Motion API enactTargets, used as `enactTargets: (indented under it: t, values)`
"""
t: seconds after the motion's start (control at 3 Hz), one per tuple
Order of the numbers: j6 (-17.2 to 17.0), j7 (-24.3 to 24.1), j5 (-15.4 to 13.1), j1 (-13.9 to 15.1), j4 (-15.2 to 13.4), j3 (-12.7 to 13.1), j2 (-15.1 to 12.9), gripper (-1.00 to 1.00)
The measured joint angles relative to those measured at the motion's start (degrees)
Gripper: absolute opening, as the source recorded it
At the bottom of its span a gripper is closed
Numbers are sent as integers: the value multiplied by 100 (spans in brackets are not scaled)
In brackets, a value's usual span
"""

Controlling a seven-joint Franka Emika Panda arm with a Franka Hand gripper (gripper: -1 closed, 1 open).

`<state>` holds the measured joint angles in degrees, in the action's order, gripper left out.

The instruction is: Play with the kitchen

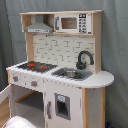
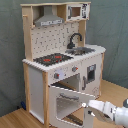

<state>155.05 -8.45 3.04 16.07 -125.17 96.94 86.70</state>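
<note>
The kitchen [image 2: 60,60] looks of matt white panels and pale wood, with a glossy black faucet [image 1: 84,59].

White arm [image 2: 111,111] low (near horizontal)

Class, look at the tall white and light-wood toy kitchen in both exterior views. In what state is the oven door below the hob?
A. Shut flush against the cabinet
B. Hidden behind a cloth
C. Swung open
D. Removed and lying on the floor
C: in the second exterior view the white oven door with a window stands swung out from the tall white and light-wood toy kitchen, with the robot's tool at its edge.
</note>
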Motion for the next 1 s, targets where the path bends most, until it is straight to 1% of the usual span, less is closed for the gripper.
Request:
enactTargets:
  t: [1.0]
  values:
    - [-9,-1929,1,242,4,148,-18,100]
